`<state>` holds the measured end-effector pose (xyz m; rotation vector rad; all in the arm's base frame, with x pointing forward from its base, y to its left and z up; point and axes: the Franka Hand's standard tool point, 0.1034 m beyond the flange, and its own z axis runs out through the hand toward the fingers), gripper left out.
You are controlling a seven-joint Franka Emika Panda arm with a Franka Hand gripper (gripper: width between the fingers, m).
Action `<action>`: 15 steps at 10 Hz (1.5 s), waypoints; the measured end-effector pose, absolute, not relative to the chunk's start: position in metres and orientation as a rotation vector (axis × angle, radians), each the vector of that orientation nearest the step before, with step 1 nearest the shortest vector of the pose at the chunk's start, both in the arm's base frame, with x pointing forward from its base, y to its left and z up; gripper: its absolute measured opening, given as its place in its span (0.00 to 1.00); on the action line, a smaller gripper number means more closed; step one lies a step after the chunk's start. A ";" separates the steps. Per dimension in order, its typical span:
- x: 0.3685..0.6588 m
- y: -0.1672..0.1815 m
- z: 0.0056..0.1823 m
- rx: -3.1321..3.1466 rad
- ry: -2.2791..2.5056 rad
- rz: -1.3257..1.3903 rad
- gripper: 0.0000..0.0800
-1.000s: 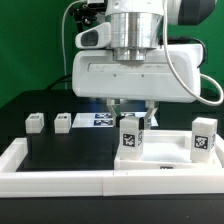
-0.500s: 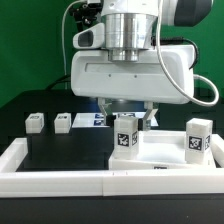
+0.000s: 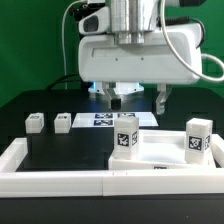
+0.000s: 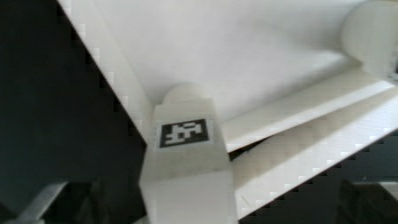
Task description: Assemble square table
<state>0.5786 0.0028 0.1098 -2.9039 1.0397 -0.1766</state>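
We see the fingers (image 3: 162, 98) spread wide, holding nothing, hanging above the square top (image 3: 165, 152). The top lies flat at the exterior view's right, seemingly tucked against the white rim bars (image 3: 60, 182); we judge that bracing keeps it from turning under a twisting leg. One leg (image 3: 126, 135) stands upright on the top just below the fingers, and the wrist view looks straight down on it (image 4: 183, 140). A second leg (image 3: 200, 138) stands further right. A third leg (image 3: 36, 122) and a fourth leg (image 3: 63, 122) wait on the black table (image 3: 70, 150), near the marker board (image 3: 103, 120).
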 end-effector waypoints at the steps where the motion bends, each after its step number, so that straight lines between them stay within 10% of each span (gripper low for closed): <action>1: 0.577 0.005 0.116 -2.878 1.072 -0.155 0.81; 15: 0.543 0.041 0.100 -2.530 1.780 0.002 0.81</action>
